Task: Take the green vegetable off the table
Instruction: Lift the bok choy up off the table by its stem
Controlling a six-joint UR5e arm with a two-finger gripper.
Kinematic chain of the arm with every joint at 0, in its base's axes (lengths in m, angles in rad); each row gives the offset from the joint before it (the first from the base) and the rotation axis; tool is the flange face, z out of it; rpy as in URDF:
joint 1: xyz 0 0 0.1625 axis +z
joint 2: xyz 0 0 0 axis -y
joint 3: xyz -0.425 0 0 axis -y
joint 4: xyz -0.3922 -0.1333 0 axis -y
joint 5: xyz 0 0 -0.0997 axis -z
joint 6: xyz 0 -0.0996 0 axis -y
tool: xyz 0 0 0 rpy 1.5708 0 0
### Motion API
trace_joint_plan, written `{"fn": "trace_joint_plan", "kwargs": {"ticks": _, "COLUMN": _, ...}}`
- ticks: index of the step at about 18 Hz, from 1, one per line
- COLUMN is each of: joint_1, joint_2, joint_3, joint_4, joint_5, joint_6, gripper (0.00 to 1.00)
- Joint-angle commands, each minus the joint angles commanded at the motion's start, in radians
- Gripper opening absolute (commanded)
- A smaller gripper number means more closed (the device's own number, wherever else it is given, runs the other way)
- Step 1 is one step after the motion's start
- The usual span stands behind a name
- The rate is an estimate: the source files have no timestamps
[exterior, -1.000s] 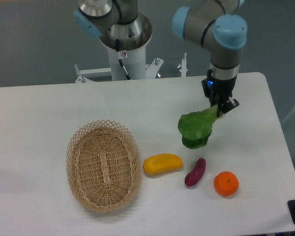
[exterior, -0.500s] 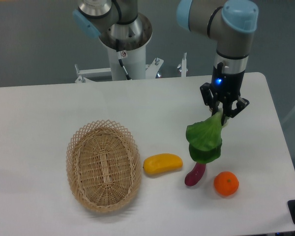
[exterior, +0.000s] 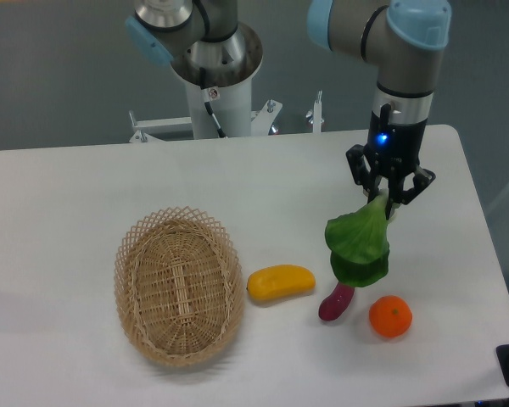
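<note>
The green vegetable [exterior: 359, 248], a broad dark green leaf with a pale stem at its top, hangs in the air above the white table [exterior: 68, 195]. My gripper [exterior: 387, 197] is shut on that stem, at the right of the table. The leaf dangles down and covers the upper end of the purple piece below it.
A woven oval basket [exterior: 178, 284] lies at the front left. A yellow oblong piece [exterior: 280, 282], a small purple eggplant-like piece [exterior: 335, 303] and an orange [exterior: 390, 316] lie in a row near the front. The table's right edge is close to the arm.
The gripper has risen with the green vegetable, lifting it off the table, and shifted slightly right and toward the front, so the leaf now hangs over the purple piece.
</note>
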Motion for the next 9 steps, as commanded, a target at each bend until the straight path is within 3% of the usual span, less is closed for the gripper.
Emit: {"fn": "trace_joint_plan", "kwargs": {"ticks": 9, "joint_1": 0.0, "joint_2": 0.0, "joint_3": -0.002, "joint_4": 0.005, "joint_5": -0.008, "joint_6": 0.0, "gripper": 0.3}}
